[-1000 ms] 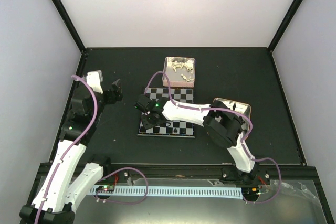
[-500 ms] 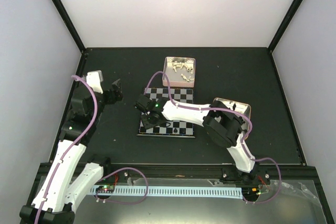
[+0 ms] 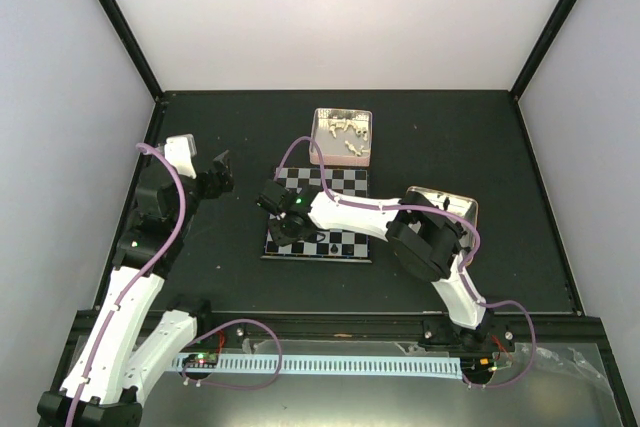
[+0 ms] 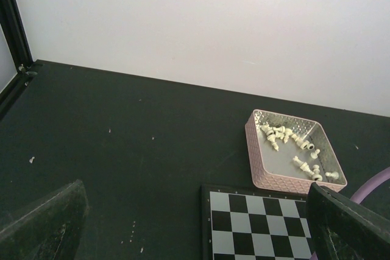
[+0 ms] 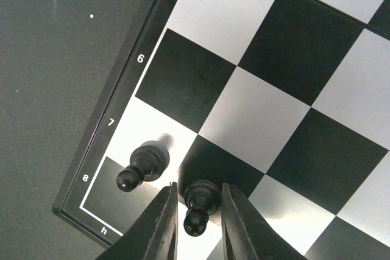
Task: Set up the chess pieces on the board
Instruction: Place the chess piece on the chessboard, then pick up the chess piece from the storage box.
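Observation:
The board (image 3: pixel 345 183) lies mid-table, its corner also in the left wrist view (image 4: pixel 262 223). In the right wrist view, two black pawns stand near the board's (image 5: pixel 274 59) h-file edge: one (image 5: pixel 143 165) on a pale square by row 7, and one (image 5: pixel 198 204) on the black square beside it. My right gripper (image 5: pixel 199 186) straddles that second pawn with its jaws slightly apart; in the top view it (image 3: pixel 284 229) hangs over the board's left part. Another black piece (image 3: pixel 331 247) stands by the near edge. My left gripper (image 3: pixel 221 169) is open and empty, left of the board.
A pink tin (image 3: pixel 318 137) with several cream-white pieces (image 3: pixel 345 133) stands just behind the board, and shows in the left wrist view (image 4: pixel 286 182). A second tin (image 3: pixel 462 205) sits right of the board, mostly under my right arm. Black frame rails edge the table.

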`<state>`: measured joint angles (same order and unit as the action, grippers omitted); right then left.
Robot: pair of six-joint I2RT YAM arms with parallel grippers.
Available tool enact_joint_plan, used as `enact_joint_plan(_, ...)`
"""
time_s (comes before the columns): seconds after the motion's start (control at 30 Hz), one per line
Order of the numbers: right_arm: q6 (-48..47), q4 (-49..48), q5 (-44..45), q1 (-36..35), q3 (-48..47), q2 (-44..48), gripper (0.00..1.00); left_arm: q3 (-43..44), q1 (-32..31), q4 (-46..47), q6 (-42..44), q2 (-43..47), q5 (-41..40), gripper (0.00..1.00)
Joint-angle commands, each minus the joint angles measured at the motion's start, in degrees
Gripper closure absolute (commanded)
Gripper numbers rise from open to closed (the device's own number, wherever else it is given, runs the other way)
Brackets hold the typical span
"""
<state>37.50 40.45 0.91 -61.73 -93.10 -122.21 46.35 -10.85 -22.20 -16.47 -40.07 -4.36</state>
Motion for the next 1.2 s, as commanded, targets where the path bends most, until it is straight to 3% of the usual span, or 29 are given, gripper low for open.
enact_joint_plan(0.0,0.33,0.55,0.15,0.01,-1.92,1.61,0.78,0.00,0.47,1.33,0.71,0.92,0.14,0.01)
enact_joint_plan(0.17,1.27,1.05,1.38,0.39,-1.77,5.07,0.75,0.09,0.44,1.13,0.67,1.12,-0.24,0.01)
enact_joint_plan(0.43,2.50,-1.54,5.70,4.21,9.56,19.07,0.71,0.19,0.56,0.93,0.67,1.14,-0.74,0.01)
enact_joint_plan(0.83,3.87,-2.01,16.35,31.24,39.83,46.21,0.74,0.12,0.63,1.20,0.60,0.62,-0.09,0.01)
enact_joint_plan(1.03,0.21,-5.26,14.35,42.29,46.93,47.83,0.76,0.14,0.74,1.37,0.49,0.30,0.12,0.01)
enact_joint_plan(1.17,-2.43,-6.97,10.45,47.60,48.70,44.44,0.85,0.05,0.83,1.44,0.50,0.35,0.14,0.01)
